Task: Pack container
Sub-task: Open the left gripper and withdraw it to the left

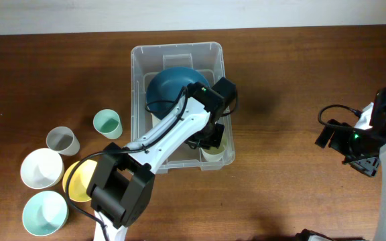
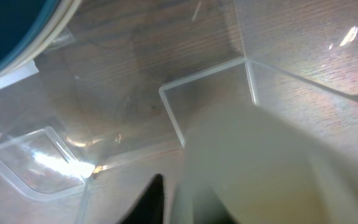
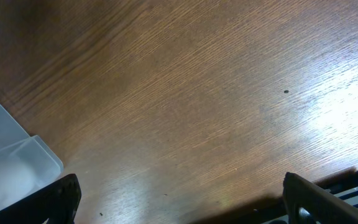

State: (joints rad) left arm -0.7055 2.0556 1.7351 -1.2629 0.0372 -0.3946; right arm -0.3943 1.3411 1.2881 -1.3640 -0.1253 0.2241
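Filling: container (image 1: 139,53) is holding blue bowl (image 1: 166,84), cream cup (image 1: 214,152); five vessels (image 1: 42,167) are waiting lower left. Left gripper's (image 1: 210,139) hold: cannot tell; right gripper (image 3: 179,196) is gaping.

- Overhead view: even, rather dim, warm light is recorded. A soft shadow is cast on the worktop (image 1: 293,67) just right of the container (image 1: 176,45).
- Left wrist view: glare is noted on the container's clear plastic at lower left and upper right. A pale object (image 2: 253,168) close to the lens is rendered fully out of focus.
- Right wrist view: a bright sheen is seen on the worktop at right. The upper left corner falls off to dark.
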